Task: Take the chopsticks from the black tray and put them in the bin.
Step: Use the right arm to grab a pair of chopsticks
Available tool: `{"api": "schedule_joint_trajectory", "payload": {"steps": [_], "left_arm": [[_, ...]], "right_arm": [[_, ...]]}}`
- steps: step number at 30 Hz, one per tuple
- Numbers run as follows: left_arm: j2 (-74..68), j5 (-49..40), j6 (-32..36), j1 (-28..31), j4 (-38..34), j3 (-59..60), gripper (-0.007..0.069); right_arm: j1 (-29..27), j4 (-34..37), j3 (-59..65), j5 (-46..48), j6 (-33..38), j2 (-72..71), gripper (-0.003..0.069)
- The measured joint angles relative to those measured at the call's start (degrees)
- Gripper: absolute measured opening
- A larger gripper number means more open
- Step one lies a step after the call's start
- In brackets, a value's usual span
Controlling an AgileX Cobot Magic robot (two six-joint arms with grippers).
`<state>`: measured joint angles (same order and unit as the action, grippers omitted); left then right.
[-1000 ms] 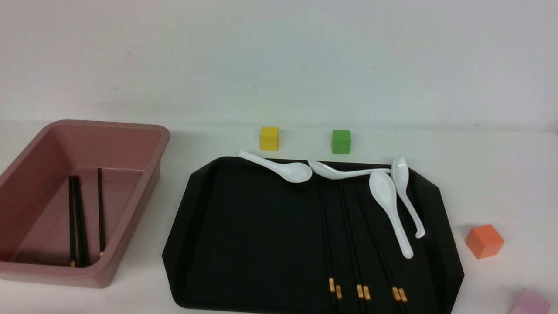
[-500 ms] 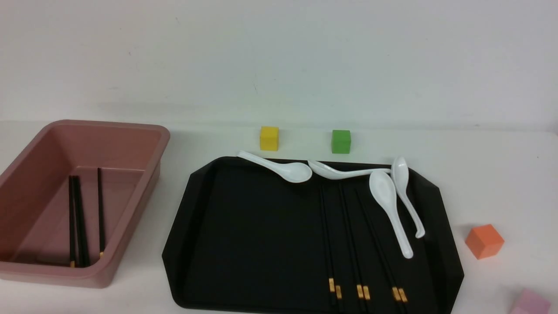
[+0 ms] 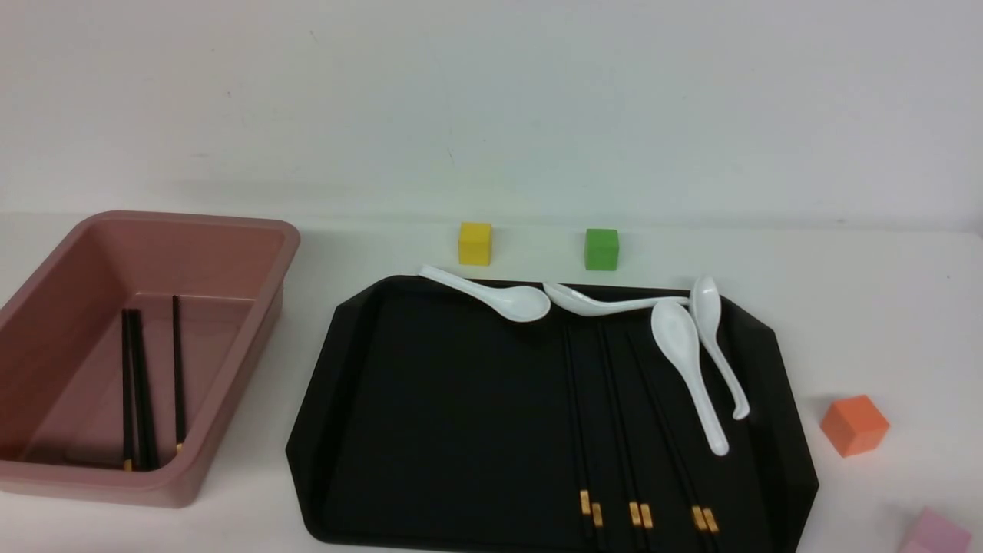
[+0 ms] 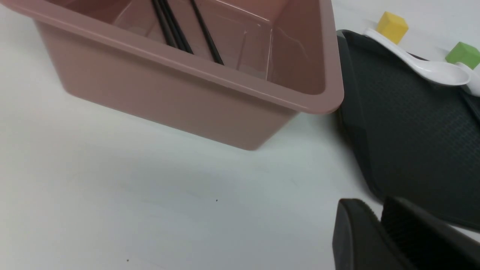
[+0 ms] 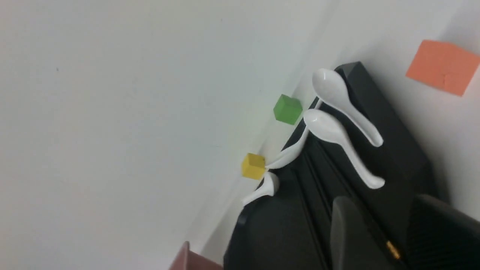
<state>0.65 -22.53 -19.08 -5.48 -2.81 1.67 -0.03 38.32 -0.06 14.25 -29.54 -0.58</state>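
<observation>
Three pairs of black chopsticks (image 3: 622,415) lie lengthwise on the right half of the black tray (image 3: 430,422), gold bands toward its near edge. Three more chopsticks (image 3: 138,384) rest in the pink bin (image 3: 192,223) at the left. Neither gripper shows in the front view. My right gripper (image 5: 380,204) is part open well above the table, pointing nearly level toward the tray (image 5: 277,232), a gold-banded chopstick (image 5: 392,250) lying beyond its fingers, untouched. My left gripper (image 4: 375,205) sits over bare table beside the bin (image 4: 187,101) and the tray's corner (image 4: 412,131), jaws a narrow slit apart, holding nothing.
Several white spoons (image 3: 691,369) lie along the tray's far edge and right side, close to the chopsticks. A yellow cube (image 3: 474,243) and a green cube (image 3: 600,249) stand behind the tray. An orange cube (image 3: 854,425) and a pink cube (image 3: 935,531) sit to its right.
</observation>
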Motion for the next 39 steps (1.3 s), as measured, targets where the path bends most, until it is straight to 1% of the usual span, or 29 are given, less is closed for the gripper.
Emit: {"api": "schedule_joint_trajectory", "payload": {"steps": [1,2,4,6,7,8,9,11,13,15,16,18,19,21,24,26,27,30,31,32,33,34,36,37,38,39], "left_arm": [[0.00,0.00,0.00,0.00,0.00,0.00,0.0113],[0.00,0.00,0.00,0.00,0.00,0.00,0.0114],[0.00,0.00,0.00,0.00,0.00,0.00,0.0118],[0.00,0.00,0.00,0.00,0.00,0.00,0.0122],[0.00,0.00,0.00,0.00,0.00,0.00,0.0123],[0.00,0.00,0.00,0.00,0.00,0.00,0.0123],[0.00,0.00,0.00,0.00,0.00,0.00,0.0125],[0.00,0.00,0.00,0.00,0.00,0.00,0.0127],[0.00,0.00,0.00,0.00,0.00,0.00,0.0129],[0.00,0.00,0.00,0.00,0.00,0.00,0.0129],[0.00,0.00,0.00,0.00,0.00,0.00,0.0129],[0.00,0.00,0.00,0.00,0.00,0.00,0.0129],[0.00,0.00,0.00,0.00,0.00,0.00,0.0129],[0.00,0.00,0.00,0.00,0.00,0.00,0.0129],[0.00,0.00,0.00,0.00,0.00,0.00,0.0129],[0.00,0.00,0.00,0.00,0.00,0.00,0.0129],[0.00,0.00,0.00,0.00,0.00,0.00,0.0129],[0.00,0.00,0.00,0.00,0.00,0.00,0.0129],[0.00,0.00,0.00,0.00,0.00,0.00,0.0129],[0.00,0.00,0.00,0.00,0.00,0.00,0.0129],[0.00,0.00,0.00,0.00,0.00,0.00,0.0129],[0.00,0.00,0.00,0.00,0.00,0.00,0.0129],[0.00,0.00,0.00,0.00,0.00,0.00,0.0129],[0.00,0.00,0.00,0.00,0.00,0.00,0.0129],[0.00,0.00,0.00,0.00,0.00,0.00,0.0129],[0.00,0.00,0.00,0.00,0.00,0.00,0.0129]], "right_arm": [[0.00,-0.05,-0.97,0.00,1.67,0.00,0.0223],[0.00,-0.20,-3.59,0.00,5.38,0.00,0.0206],[0.00,-0.57,-9.23,0.00,11.64,1.21,0.0167],[0.00,-1.68,-14.12,0.65,17.99,3.99,0.0112],[0.00,-2.62,-17.14,1.96,21.27,6.47,0.0078],[0.00,-3.11,-18.30,3.20,22.49,7.62,0.0064],[0.00,-6.05,-23.29,7.75,27.45,13.54,0.0011],[0.00,-9.95,-27.59,14.87,30.74,20.54,-0.0001],[0.00,-13.92,-30.94,23.28,32.03,29.29,0.0000],[0.00,-16.19,-32.83,27.75,32.32,34.76,0.0001],[0.00,-17.17,-34.24,31.79,32.73,41.03,0.0001],[0.12,-16.66,-35.63,35.23,34.48,49.17,0.0004],[0.90,-15.46,-36.20,36.47,36.12,54.10,0.0006],[2.34,-12.68,-36.87,37.04,38.33,58.73,0.0010],[7.33,-7.22,-38.41,36.61,40.36,64.81,0.0015],[12.50,-5.28,-40.33,34.53,40.05,68.76,0.0021],[16.57,-5.09,-41.82,32.15,38.79,71.36,0.0026],[23.51,-6.98,-46.26,28.28,33.66,76.19,0.0042],[24.60,-7.73,-47.07,27.92,32.57,77.07,0.0047],[28.63,-12.18,-50.80,27.04,27.08,80.90,0.0064],[31.27,-16.18,-53.88,27.18,23.14,84.04,0.0080],[31.67,-16.18,-54.40,27.19,23.14,84.57,0.0083],[34.88,-23.58,-59.32,28.66,16.21,89.52,0.0116],[36.81,-28.75,-62.99,30.36,11.22,93.26,0.0150],[37.91,-31.43,-64.94,31.69,8.38,95.79,0.0171],[38.91,-35.52,-68.00,33.29,3.76,98.62,0.0210]]}}
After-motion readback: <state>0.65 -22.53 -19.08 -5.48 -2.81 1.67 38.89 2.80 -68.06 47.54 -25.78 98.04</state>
